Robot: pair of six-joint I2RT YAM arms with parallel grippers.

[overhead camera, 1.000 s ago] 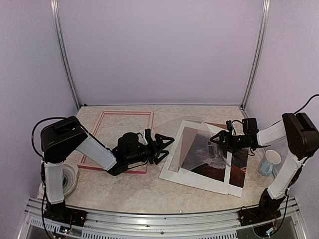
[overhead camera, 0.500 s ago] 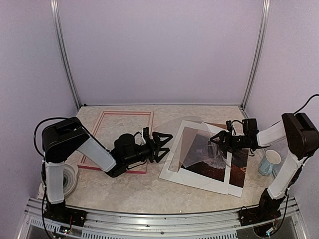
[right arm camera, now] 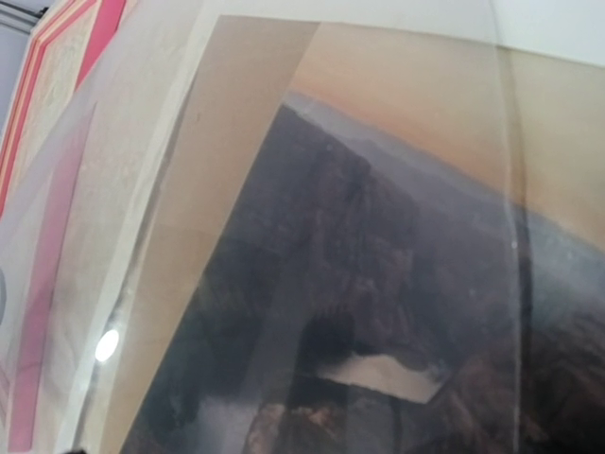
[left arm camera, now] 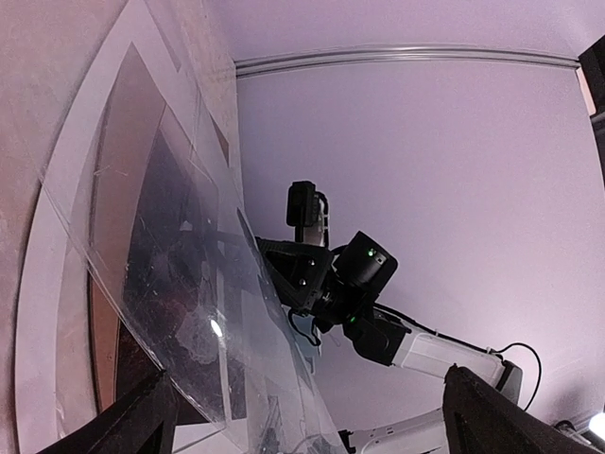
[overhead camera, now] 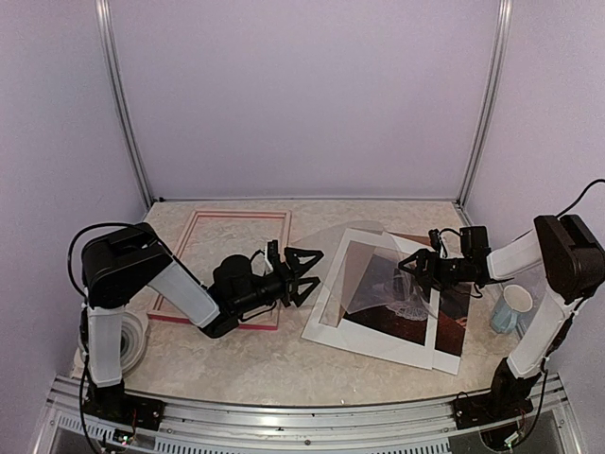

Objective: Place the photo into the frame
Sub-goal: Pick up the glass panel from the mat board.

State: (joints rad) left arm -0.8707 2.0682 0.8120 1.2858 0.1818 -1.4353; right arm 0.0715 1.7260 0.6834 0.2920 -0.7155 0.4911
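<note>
The frame (overhead camera: 241, 215) lies flat on the tabletop (overhead camera: 246, 364) out at about 9 o'clock, and nothing is inside its pink-red moulding except bare marble-look surface. The photo (overhead camera: 383, 301) is well apart from it, over at roughly 3 o'clock. It lies under a white mat (overhead camera: 364, 339), so its dark scene with the small white patch shows through the window.

A clear sheet (overhead camera: 364, 236) arches up over the mat's left half, and the right wrist camera looks straight through it at the tan sky and dark ridges of the print.

The left hand (overhead camera: 310, 276) is between the frame and the mat, just past the frame's 3 o'clock side, with its fingers spread wide and nothing in them. It points at the clear sheet's edge. In its own wrist view the sheet runs up between the two fingertips, but contact can't be made out.

The right hand (overhead camera: 413, 271) hovers over the photo's upper middle with its fingers apart too, not gripping anything that can be seen.

Other bits: a light blue mug (overhead camera: 511, 308) at the far 3 o'clock edge by the right arm, and a roll of tape (overhead camera: 132, 339) down at 8 o'clock next to the left arm's base.
</note>
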